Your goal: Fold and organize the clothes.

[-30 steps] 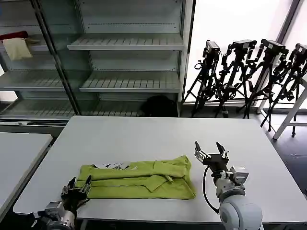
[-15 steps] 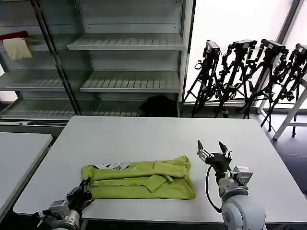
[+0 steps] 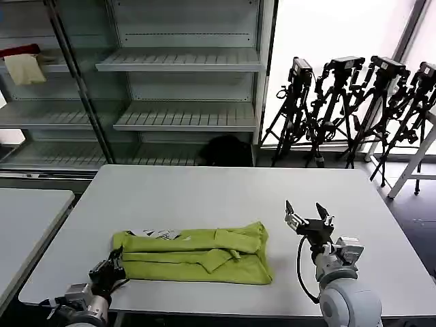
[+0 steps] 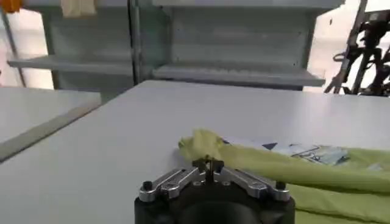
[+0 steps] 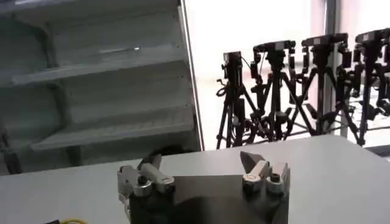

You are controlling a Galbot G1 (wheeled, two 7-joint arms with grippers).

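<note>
The lime yellow-green T-shirt [image 3: 197,253] lies folded into a long band near the front edge of the white table [image 3: 225,191]. In the left wrist view its near corner [image 4: 210,146] bunches up right at my fingertips. My left gripper [image 3: 113,266] sits at the shirt's left end, shut on that corner of cloth [image 4: 207,163]. My right gripper [image 3: 308,218] hovers just off the shirt's right end, apart from it, open with nothing between its fingers [image 5: 201,170].
A white patch with dark marks [image 3: 160,234] shows on the shirt's far edge. Behind the table stand metal shelves [image 3: 184,61], holding red and cream cloths [image 3: 24,65]. Camera tripods [image 3: 354,109] stand at the back right. A second table [image 3: 27,211] is at the left.
My left gripper went from open beside the shirt to shut on its left corner, and the shirt slid slightly left. My right gripper drifted a little to the right.
</note>
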